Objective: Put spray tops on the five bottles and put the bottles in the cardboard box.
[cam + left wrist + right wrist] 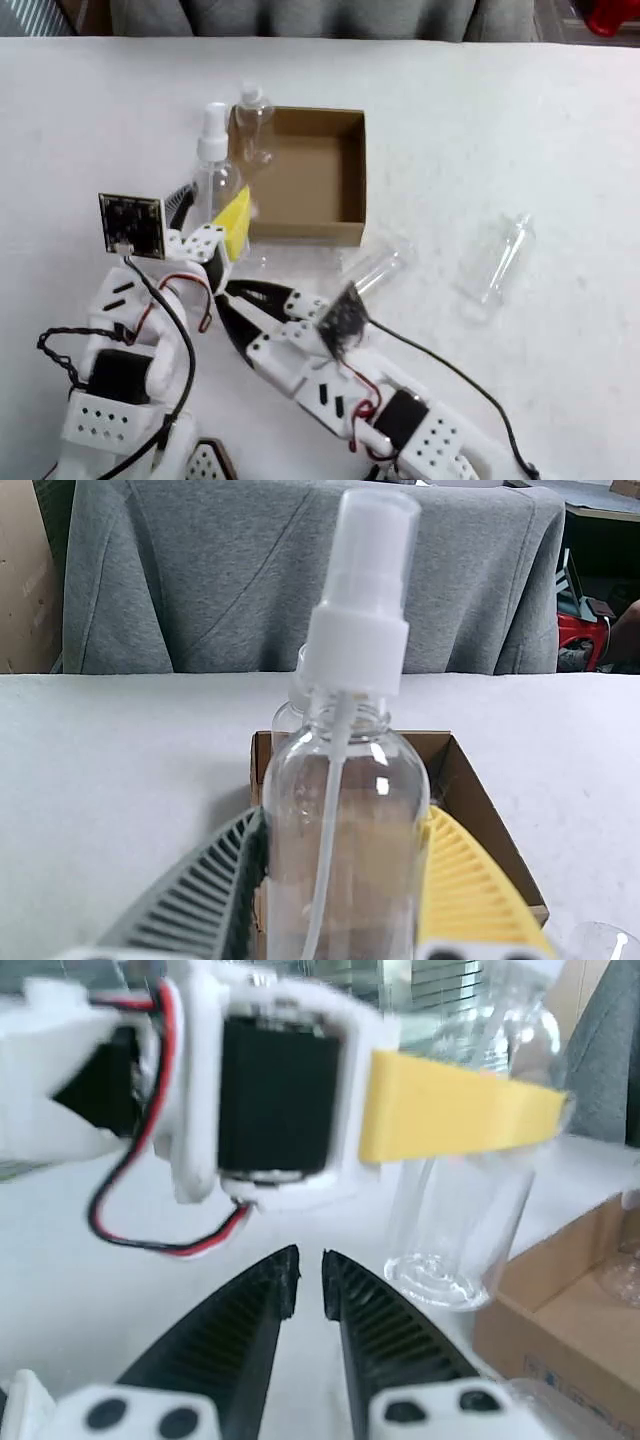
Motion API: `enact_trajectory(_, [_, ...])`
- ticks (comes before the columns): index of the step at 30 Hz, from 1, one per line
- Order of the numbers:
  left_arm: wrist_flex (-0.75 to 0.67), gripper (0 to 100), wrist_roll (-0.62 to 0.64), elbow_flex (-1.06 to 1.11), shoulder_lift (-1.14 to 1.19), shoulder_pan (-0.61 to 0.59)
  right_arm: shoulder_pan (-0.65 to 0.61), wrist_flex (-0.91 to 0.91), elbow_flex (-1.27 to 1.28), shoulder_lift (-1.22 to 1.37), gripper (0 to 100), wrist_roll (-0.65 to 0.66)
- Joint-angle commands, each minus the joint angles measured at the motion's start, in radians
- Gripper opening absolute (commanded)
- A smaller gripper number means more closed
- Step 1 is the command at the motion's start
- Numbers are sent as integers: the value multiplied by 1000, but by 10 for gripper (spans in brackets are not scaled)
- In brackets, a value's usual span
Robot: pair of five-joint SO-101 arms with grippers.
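Observation:
My left gripper [210, 208] is shut on an upright clear bottle [345, 850] with a white spray top [362, 590], held between its grey and yellow fingers [470, 895] just outside the cardboard box's [305, 175] left wall. A second bottle [252, 120] stands in the box's far left corner. Two clear bottles without tops lie on the table right of the box, one close [380, 263] and one farther [497, 258]. My right gripper [310, 1265], with black fingers, is open and empty, just behind the left gripper [222, 293] and facing the held bottle [470, 1190].
The two arms' bases crowd the table's near edge. A grey cloth-covered seat [300, 570] stands beyond the far edge. The white table [520, 130] stretches right of the box.

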Motion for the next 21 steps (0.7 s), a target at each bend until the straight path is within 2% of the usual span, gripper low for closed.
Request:
enact_trajectory(1, [3, 24, 11, -94, 7, -4, 15, -143, -98, 208, 15, 11])
enact_trajectory(4, [3, 24, 9, -86, 7, -4, 16, -317, -104, 341, 15, 11])
enact_trajectory(6, [5, 24, 9, -86, 7, -4, 18, -369, -117, 421, 15, 9])
enact_trajectory(12, [2, 23, 0, -72, 7, -31, 54, -469, -175, 602, 15, 3])
enact_trajectory(21, [61, 23, -2, -69, 5, -8, 122, -498, -195, 651, 15, 2])
